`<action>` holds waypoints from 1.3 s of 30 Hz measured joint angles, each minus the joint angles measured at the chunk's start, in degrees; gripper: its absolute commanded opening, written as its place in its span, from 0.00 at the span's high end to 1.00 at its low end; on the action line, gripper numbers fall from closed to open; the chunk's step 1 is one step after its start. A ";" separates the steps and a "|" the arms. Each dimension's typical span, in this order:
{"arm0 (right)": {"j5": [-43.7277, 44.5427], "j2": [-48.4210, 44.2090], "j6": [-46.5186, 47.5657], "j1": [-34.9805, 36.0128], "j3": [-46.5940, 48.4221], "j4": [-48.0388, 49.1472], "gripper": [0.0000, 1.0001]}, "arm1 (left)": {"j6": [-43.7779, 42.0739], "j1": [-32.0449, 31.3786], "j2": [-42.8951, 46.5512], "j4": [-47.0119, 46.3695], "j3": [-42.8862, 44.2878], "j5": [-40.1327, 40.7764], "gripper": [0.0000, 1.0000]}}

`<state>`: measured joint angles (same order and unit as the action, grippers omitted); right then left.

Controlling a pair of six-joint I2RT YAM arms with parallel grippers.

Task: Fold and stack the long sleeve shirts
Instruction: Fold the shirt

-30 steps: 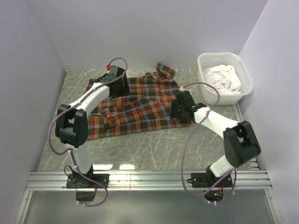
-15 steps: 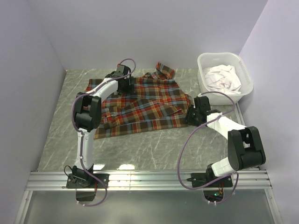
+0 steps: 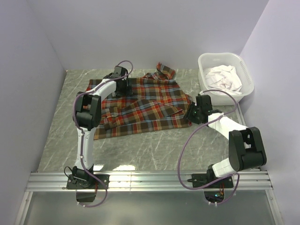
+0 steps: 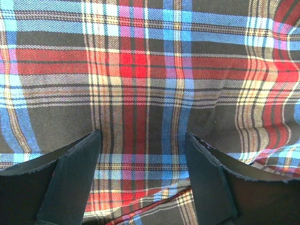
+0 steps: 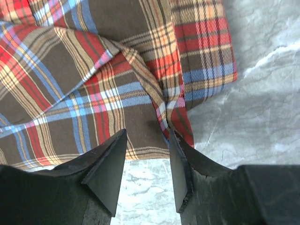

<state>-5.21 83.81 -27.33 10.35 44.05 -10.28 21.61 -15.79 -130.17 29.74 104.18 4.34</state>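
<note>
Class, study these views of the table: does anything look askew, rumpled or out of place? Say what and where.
The plaid shirt lies crooked, not flat: a sleeve crosses its front, and its corner by the right hand is creased into a ridge. White cloth sits heaped in the basket.

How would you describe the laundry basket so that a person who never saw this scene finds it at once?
On the grey marbled table, look to the far right corner. There stands a white plastic basket holding crumpled white cloth. It is the only container, plain white, unlike the colourful plaid shirt.
</note>
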 measured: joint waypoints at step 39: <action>-2.01 2.12 0.11 -5.11 -1.42 -0.98 1.00 | 0.70 1.90 -1.62 -2.71 1.22 -1.29 0.22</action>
<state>-7.22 85.93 -27.22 5.23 42.63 -11.27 22.31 -13.89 -131.79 27.03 105.41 3.05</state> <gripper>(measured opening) 0.007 0.782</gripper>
